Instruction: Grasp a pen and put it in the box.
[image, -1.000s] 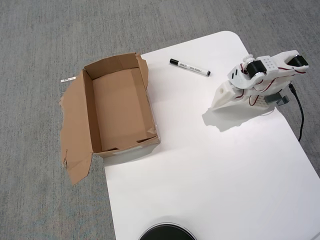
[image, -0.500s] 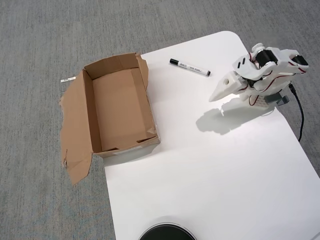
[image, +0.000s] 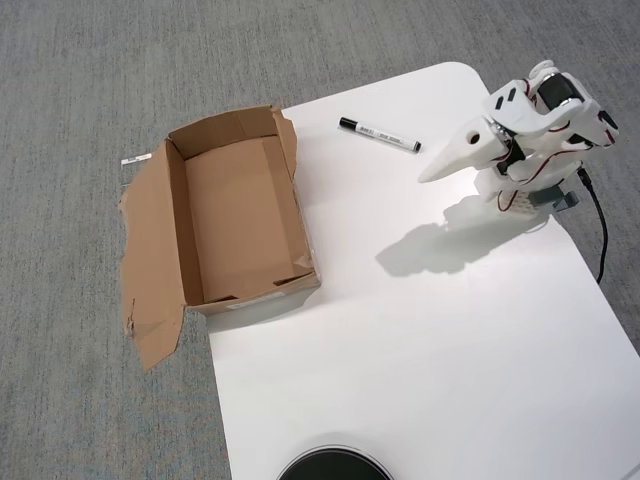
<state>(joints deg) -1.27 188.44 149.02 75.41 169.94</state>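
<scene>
One overhead view is all I've got, so height calls are guesses. Biggest thing first: white table (image: 430, 340), rounded corners, sitting on grey carpet. The box (image: 235, 210) is next, brown cardboard, open top, empty as far as I can see; it stands at the table's left edge and partly overhangs onto the carpet side, with a ragged flap splayed flat to its left. Arm base sits at the table's right edge, black cable trailing off behind it. The gripper (image: 430, 176) points left and slightly down-frame, lifted off the table judging by the shadow thrown below it; fingers read as one closed white wedge, nothing between them. The pen (image: 379, 134) lies flat on the table up-frame and left of the fingertips, near but not touching, black cap toward the box, small tip toward the arm, well apart from the box. Step in hand, as I read it: the approach, grasp not yet begun. To do it well I'd part the fingers before descending, rotate the wrist so they straddle the barrel crosswise, and aim mid-barrel, not the cap, so it doesn't pivot. Come down slowly; a round barrel will roll if one finger lands first. Small white label strip (image: 137, 158) on the carpet left of the box is irrelevant.
</scene>
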